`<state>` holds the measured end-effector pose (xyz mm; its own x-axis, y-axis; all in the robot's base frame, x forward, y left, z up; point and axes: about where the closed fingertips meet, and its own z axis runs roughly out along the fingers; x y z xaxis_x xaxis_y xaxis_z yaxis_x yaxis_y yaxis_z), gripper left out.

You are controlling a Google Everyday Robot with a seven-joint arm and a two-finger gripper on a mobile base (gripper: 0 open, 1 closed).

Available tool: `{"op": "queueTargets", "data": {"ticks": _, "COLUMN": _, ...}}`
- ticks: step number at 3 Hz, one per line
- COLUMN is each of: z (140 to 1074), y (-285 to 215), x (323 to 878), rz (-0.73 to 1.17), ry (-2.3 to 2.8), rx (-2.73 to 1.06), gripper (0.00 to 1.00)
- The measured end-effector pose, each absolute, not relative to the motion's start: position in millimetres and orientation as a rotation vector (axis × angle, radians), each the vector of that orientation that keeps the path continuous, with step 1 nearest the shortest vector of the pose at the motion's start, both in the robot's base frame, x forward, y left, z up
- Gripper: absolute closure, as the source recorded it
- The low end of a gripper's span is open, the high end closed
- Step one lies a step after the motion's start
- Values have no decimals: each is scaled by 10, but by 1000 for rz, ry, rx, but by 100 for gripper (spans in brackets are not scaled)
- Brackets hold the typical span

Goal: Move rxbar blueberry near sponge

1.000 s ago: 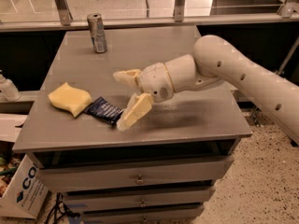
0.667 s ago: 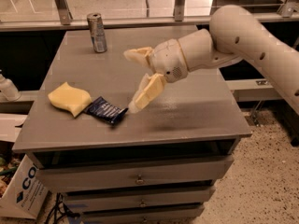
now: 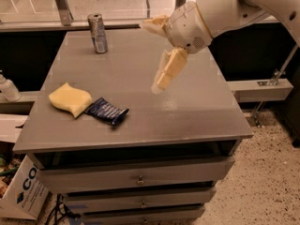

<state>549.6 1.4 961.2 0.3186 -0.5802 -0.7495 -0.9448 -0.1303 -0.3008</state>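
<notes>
The rxbar blueberry (image 3: 107, 111), a flat dark navy wrapper with white print, lies on the grey cabinet top (image 3: 187, 111), touching the right edge of the pale yellow sponge (image 3: 70, 99) at the front left. My gripper (image 3: 152, 55) hangs in the air above the middle of the top, well up and to the right of the bar. Its two cream fingers (image 3: 166, 71) are spread wide apart and hold nothing.
A silver can (image 3: 97, 33) stands upright at the back left of the top. The cabinet has drawers (image 3: 138, 178) below. A white bottle (image 3: 8, 89) and a cardboard box (image 3: 21, 191) sit off the left side. A metal rail (image 3: 262, 89) runs to the right.
My gripper has risen and moved back and to the right, away from the bar. The bar and sponge lie where they were.
</notes>
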Motion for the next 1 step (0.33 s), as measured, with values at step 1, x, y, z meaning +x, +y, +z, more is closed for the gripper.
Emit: {"op": "queueTargets", "data": {"ticks": 1, "z": 9612, "y": 14, "x": 5496, "rz": 600, "ry": 1359, "rx": -1817, "gripper": 0}}
